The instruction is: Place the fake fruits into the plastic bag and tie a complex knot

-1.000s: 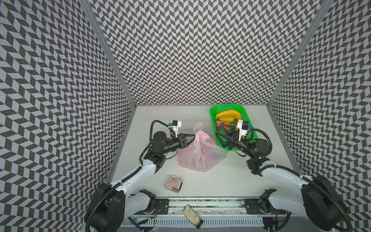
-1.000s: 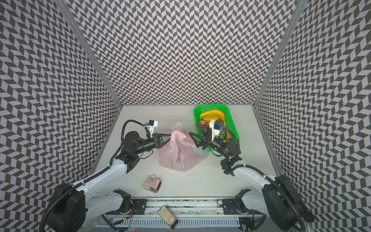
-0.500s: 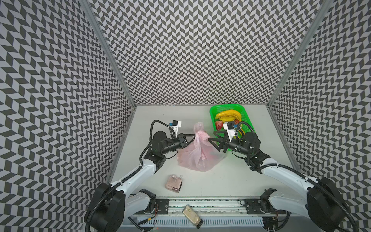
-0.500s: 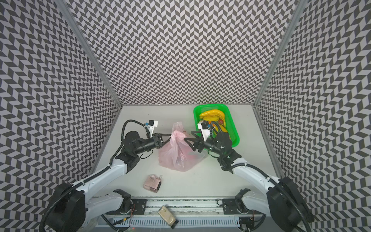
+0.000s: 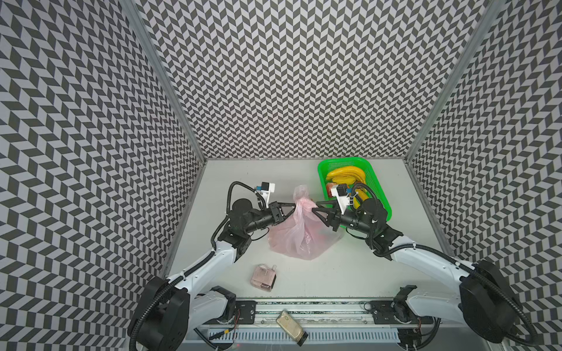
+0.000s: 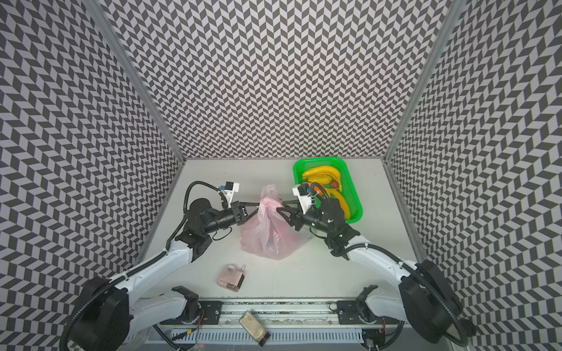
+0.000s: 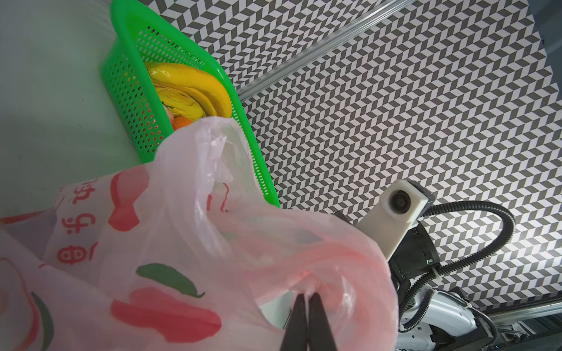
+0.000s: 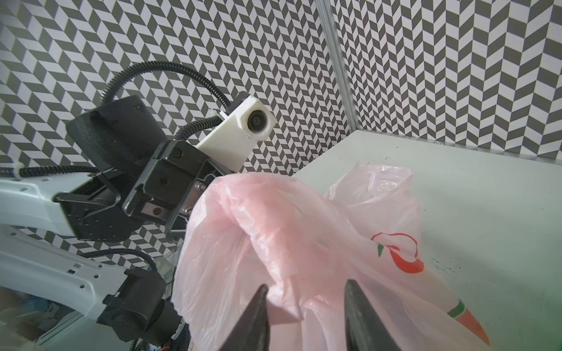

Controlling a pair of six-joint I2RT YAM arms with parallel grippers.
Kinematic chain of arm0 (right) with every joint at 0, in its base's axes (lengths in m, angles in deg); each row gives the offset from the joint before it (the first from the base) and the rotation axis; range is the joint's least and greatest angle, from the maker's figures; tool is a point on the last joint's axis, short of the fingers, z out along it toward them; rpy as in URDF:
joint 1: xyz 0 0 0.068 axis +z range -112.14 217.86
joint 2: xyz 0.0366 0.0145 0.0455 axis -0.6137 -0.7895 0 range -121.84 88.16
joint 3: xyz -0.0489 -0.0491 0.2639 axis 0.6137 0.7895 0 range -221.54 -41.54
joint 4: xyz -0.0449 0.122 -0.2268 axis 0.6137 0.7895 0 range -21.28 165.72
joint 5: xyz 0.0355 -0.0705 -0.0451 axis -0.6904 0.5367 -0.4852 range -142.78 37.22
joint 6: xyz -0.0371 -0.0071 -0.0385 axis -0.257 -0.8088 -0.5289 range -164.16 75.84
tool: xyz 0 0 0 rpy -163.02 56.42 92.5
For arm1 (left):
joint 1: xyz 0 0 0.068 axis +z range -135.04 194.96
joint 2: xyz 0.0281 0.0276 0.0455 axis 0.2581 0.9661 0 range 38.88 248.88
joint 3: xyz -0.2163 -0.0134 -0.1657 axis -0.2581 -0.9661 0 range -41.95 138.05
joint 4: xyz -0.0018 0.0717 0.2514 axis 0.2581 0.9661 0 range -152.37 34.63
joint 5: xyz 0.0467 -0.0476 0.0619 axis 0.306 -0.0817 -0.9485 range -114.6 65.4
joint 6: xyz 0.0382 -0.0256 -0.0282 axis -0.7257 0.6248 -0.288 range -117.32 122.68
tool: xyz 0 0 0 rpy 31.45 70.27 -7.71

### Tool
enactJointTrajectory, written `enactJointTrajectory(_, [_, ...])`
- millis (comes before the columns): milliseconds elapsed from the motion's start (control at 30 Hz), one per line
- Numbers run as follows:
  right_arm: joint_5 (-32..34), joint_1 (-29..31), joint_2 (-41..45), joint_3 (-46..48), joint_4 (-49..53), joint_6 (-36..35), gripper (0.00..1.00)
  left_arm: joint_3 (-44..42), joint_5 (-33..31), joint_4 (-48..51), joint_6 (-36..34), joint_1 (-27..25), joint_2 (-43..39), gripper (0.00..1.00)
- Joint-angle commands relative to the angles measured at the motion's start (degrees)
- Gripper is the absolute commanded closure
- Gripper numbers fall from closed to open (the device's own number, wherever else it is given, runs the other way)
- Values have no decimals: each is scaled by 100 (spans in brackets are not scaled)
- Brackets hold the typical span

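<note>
The plastic bag, pale pink with red fruit prints, stands mid-table with its top drawn up. My left gripper is shut on a pinched bit of the bag's top film. Opposite it, my right gripper is open, its jaws standing on either side of a fold of the bag's top. Yellow bananas and an orange lie in the green basket. Reddish shapes show through the film, and I cannot tell prints from fruits. No knot is in view.
A small pinkish clear box lies near the front edge, left of centre. A tan object rests on the front rail. The green basket sits at the back right, close behind my right arm. Patterned walls close in three sides.
My right gripper swung left from over the basket to the bag's top, and its jaws have narrowed around the film. The left gripper kept its hold and stayed put.
</note>
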Motion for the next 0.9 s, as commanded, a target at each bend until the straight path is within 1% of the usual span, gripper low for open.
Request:
enactJointTrajectory(0, [48,53,-47,-163,-245,-33,70,149,19,13,-95,-38,-18,100])
enactJointTrajectory(100, [33,61,-48,-156,-275,-19,75,171,18,44,-127,-37,-15,100])
enactJointTrajectory(333, [-15,79,-32,-147,-382,42,75,161,19,50,-138,-37,8,100])
enactJointTrajectory(400, [-6,102,-32,-152,-391,51,76,162,9,52,-141,-33,4,100])
enactJointTrajectory(467, [-11,109,-47,-152,-393,49,80,162,6,61,-146,-38,5,100])
enactJointTrajectory(567, [69,105,-18,-186,-256,-6,97,170,-16,98,-202,-22,-1,100])
enactJointTrajectory(600, [113,107,11,-184,-192,-36,100,191,-52,175,-252,-7,-27,100])
enactJointTrajectory(767, [459,98,208,-244,389,-174,100,271,-162,499,-475,139,-142,100])
enactJointTrajectory(867, [840,96,326,-285,899,-234,100,254,-198,645,-543,324,-212,100])
